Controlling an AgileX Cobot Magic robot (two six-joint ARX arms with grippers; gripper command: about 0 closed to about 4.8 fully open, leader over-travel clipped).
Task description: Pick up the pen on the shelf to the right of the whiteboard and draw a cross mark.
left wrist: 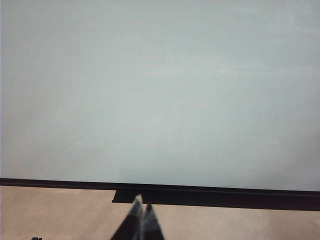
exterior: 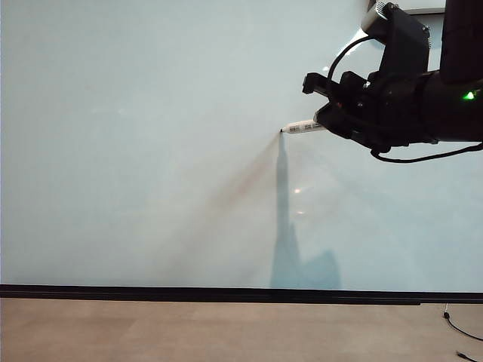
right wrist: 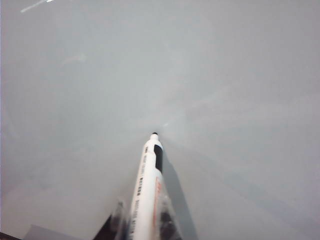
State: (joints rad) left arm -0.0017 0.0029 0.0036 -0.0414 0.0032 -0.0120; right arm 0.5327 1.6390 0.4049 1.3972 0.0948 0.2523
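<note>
The whiteboard fills most of the exterior view, and no cross mark shows on it. My right gripper reaches in from the upper right, shut on the white pen. The pen points left, and its dark tip meets its own shadow on the board. In the right wrist view the pen sticks out from between the fingers of the right gripper toward the whiteboard. My left gripper is shut and empty, low in front of the whiteboard. The shelf is out of view.
A thin black strip runs along the board's lower edge, with a tan surface below it. A black cable lies at the lower right. The arm's dark shadow falls on the board under the pen.
</note>
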